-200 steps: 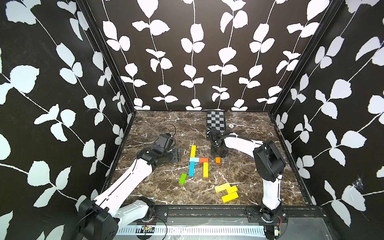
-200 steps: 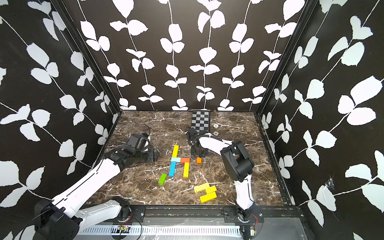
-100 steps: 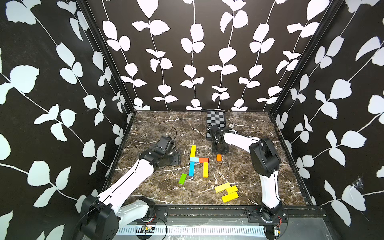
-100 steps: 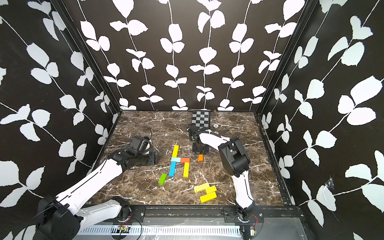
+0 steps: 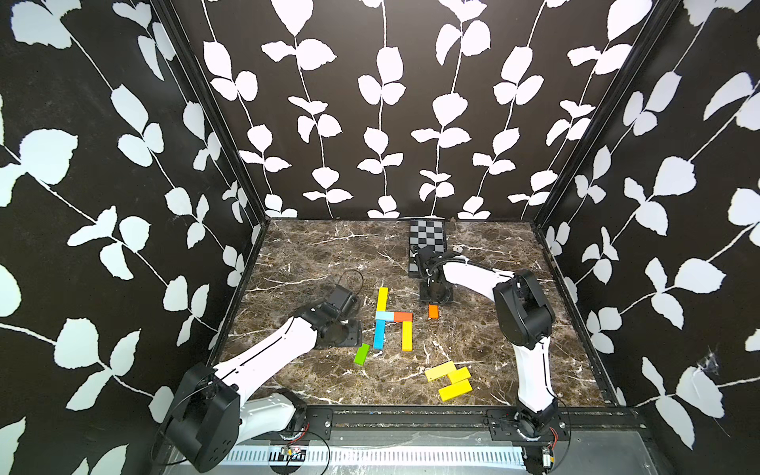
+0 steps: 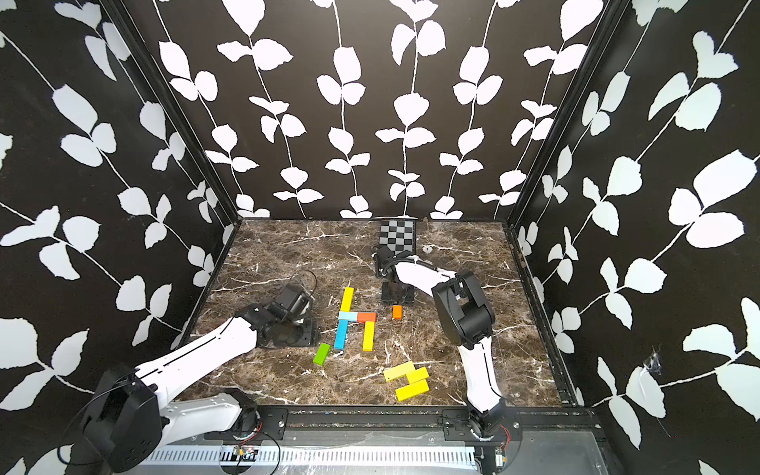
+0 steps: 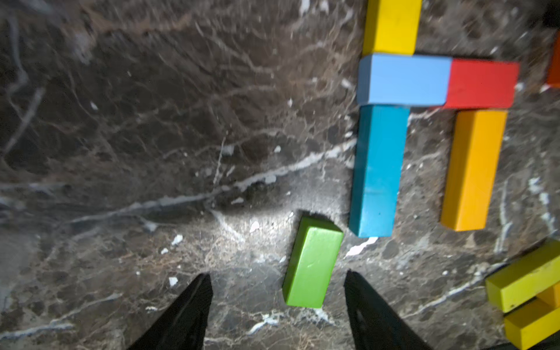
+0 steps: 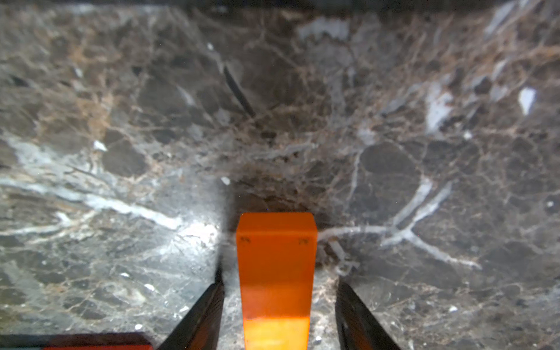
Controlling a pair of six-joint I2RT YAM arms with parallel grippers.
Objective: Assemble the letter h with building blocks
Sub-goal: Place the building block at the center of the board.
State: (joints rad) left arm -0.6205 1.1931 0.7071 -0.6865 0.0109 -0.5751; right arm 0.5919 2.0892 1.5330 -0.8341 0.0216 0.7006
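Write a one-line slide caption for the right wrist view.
Right gripper, jaws open, straddles a short orange block lying on the marble tabletop.

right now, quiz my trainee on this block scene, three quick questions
1. True or false: the right hand is clamped tight on the orange block.
2. Which block lies nearest the left hand? A green block; B red-orange block; C light blue block.
3. How many yellow blocks lie bunched together?

Key: 1 false, a gap shows on each side. 2 A. 3 three.
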